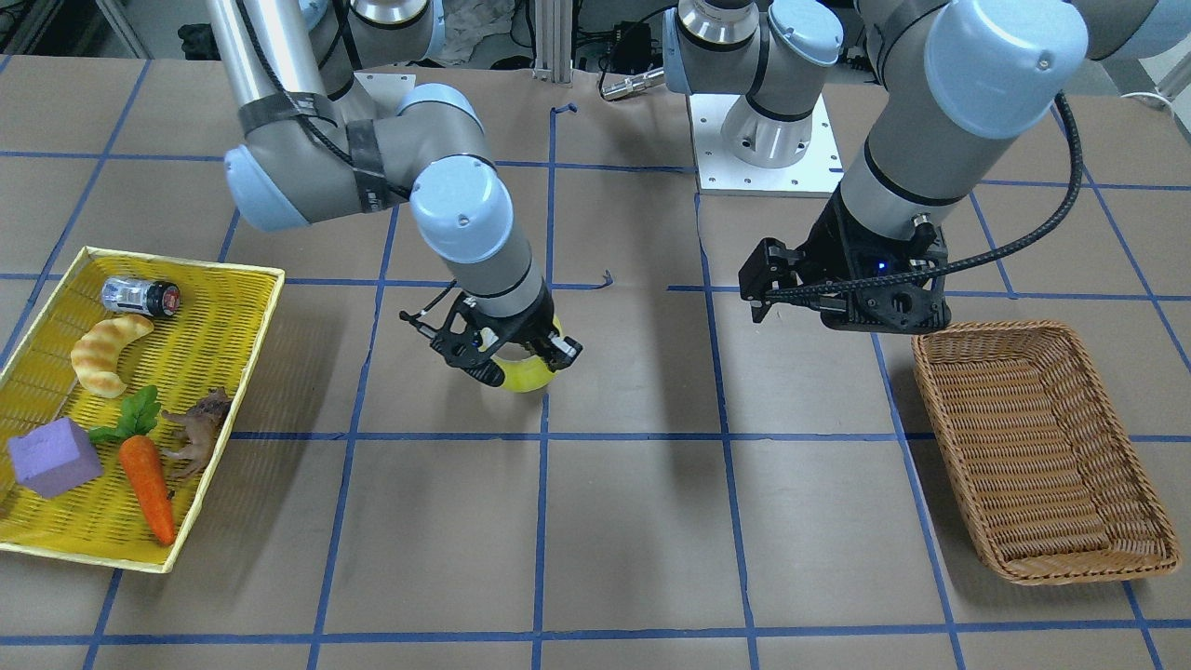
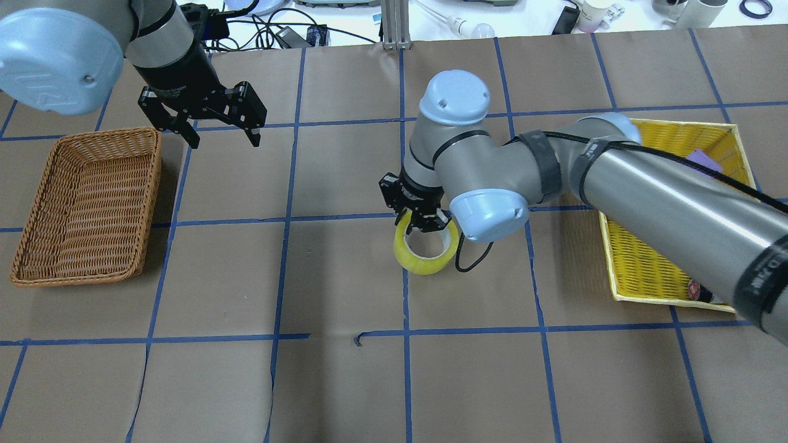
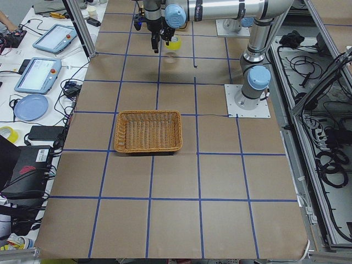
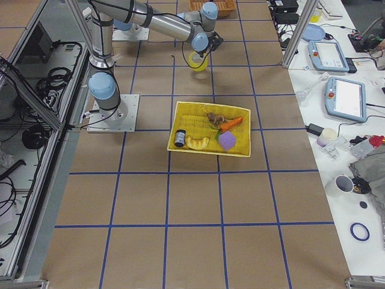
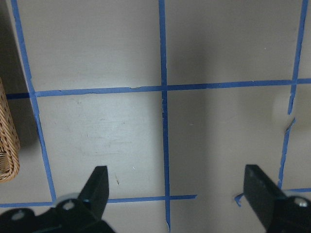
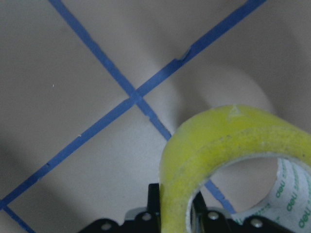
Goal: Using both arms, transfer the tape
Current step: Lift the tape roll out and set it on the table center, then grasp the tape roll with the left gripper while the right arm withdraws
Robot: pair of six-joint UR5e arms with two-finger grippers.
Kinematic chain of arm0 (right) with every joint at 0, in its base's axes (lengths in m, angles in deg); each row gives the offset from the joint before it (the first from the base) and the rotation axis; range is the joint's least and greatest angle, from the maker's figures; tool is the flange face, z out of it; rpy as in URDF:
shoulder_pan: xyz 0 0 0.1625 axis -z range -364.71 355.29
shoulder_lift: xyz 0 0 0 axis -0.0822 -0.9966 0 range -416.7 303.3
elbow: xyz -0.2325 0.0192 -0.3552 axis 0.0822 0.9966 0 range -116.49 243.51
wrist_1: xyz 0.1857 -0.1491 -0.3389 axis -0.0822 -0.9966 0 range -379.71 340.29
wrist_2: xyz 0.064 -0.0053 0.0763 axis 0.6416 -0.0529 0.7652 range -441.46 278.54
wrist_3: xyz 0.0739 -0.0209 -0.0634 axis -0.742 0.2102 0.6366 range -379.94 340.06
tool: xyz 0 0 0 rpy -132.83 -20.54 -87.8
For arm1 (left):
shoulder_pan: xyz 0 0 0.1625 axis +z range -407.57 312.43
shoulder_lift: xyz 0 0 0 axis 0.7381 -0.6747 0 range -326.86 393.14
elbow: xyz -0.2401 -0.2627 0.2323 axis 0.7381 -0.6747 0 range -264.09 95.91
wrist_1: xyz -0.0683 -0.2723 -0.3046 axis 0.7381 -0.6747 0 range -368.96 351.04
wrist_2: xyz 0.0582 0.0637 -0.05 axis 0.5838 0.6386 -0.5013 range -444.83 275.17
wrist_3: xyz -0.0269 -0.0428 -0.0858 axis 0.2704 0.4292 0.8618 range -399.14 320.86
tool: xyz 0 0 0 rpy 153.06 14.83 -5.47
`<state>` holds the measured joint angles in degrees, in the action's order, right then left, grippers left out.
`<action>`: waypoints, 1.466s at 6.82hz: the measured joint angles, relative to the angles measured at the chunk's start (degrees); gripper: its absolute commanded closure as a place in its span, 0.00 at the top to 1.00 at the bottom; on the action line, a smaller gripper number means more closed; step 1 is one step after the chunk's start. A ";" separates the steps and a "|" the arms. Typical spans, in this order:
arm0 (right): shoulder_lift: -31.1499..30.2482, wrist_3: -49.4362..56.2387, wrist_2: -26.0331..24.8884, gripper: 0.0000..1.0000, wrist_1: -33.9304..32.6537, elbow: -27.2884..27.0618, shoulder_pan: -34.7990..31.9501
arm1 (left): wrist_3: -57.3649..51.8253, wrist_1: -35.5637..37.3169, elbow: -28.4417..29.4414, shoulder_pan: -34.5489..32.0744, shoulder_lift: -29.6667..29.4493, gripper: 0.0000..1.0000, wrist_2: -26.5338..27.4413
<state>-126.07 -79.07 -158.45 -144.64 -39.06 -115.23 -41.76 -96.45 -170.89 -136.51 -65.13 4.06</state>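
The tape, a yellow translucent roll with a whitish core, hangs from my right gripper near the table's middle, tilted and close over the paper. The gripper is shut on the roll's wall, one finger inside the ring and one outside, as the right wrist view shows. The tape and right gripper also show from overhead. My left gripper is open and empty, hovering above the table beside the wicker basket. Its fingers are spread wide over bare paper.
The empty wicker basket lies under the left arm's side. The yellow tray on the right arm's side holds a croissant toy, a carrot, a purple block, a dinosaur toy and a small can.
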 measured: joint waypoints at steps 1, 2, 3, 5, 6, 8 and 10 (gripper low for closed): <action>1.58 -4.40 0.22 0.00 -1.27 0.80 -3.19 | 0.02 0.02 -0.01 0.00 0.00 1.00 -0.05; 3.36 -7.83 0.36 0.08 -1.86 1.97 -5.83 | 0.02 0.03 -0.02 0.00 -0.01 1.00 -0.03; 5.18 -9.53 0.41 0.80 -2.16 3.22 -7.64 | 0.23 0.03 -0.03 0.00 -0.12 1.00 -0.02; 6.97 -10.26 -0.31 1.00 -2.29 4.49 -8.77 | 0.93 0.48 -0.33 -0.02 -0.01 1.00 -0.19; 6.90 -9.82 -0.57 1.00 -2.02 5.26 -8.63 | 1.00 1.18 -0.44 -0.08 0.51 1.00 -0.31; 4.45 -1.45 -2.89 1.00 0.59 6.42 -5.12 | 1.06 1.66 -0.64 -0.10 0.70 1.00 -0.37; -2.81 17.56 -5.10 1.00 10.17 6.57 4.27 | 1.02 1.93 -0.79 -0.07 0.39 1.00 -0.37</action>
<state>-128.88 -61.51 -163.55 -134.47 -32.48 -110.96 -40.74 -94.52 -171.68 -136.58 -64.74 3.69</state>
